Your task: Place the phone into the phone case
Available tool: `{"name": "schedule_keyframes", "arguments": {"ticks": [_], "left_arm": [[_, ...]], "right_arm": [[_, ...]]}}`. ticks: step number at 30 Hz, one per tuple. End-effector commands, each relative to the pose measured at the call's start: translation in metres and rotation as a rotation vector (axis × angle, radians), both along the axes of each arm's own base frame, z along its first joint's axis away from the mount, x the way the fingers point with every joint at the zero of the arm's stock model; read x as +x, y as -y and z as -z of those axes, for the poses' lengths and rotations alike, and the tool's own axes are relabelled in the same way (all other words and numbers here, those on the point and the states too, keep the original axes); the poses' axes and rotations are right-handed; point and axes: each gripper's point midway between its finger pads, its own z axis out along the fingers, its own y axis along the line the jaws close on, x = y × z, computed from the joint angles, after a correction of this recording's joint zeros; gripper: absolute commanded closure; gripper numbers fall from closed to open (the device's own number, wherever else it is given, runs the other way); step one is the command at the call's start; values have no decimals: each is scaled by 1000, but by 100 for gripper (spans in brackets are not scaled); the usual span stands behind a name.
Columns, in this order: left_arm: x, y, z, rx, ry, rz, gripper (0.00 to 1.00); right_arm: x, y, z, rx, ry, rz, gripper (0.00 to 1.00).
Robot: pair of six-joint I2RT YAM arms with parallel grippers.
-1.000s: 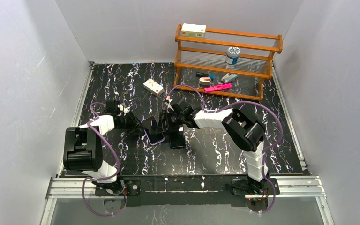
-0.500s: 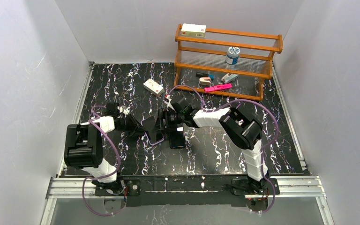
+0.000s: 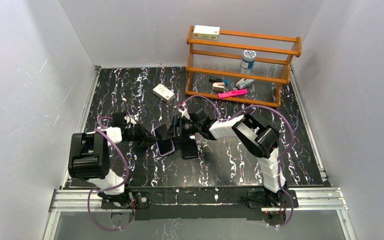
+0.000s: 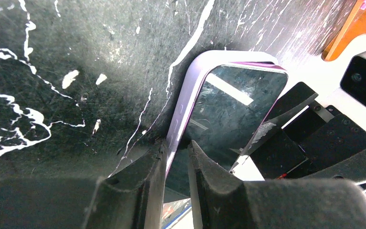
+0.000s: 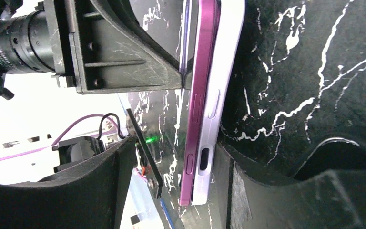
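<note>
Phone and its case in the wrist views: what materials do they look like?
Phone: glass front by the look, glossy, mirroring bright streaks. Case: probably soft plastic or silicone, matte pale lavender, no glare on its rounded rim.

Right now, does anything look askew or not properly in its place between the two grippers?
Yes. The phone is not flush in the lavender phone case. In the right wrist view its purple side, with the buttons, stands exposed beside the case's wall instead of inside it. It looks only partly seated.
</note>
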Motion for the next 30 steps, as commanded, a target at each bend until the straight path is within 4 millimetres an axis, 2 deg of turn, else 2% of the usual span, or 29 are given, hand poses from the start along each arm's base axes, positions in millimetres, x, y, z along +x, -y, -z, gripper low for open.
{"name": "schedule_keyframes", "arguments": {"ticks": [1,6,10,20,24,30], "left_arm": [[-25,5,9,3,-92,32,79],[-29,5,14,7,-108,34,78],[-30,5,14,7,-108,33,78],[-31,5,14,4,-113,27,77],[-32,7,16,-6,-123,26,75],[-33,7,16,-11,-127,27,75]], "right_arm": [[-10,-16,-49,185,69,-75,35],[-9,-14,-49,199,66,-67,40],[-9,-14,-49,212,60,-70,51],[-5,-9,-43,170,89,-42,99],[0,-7,-38,125,102,-17,99],[4,-10,-41,121,95,-13,59]]}}
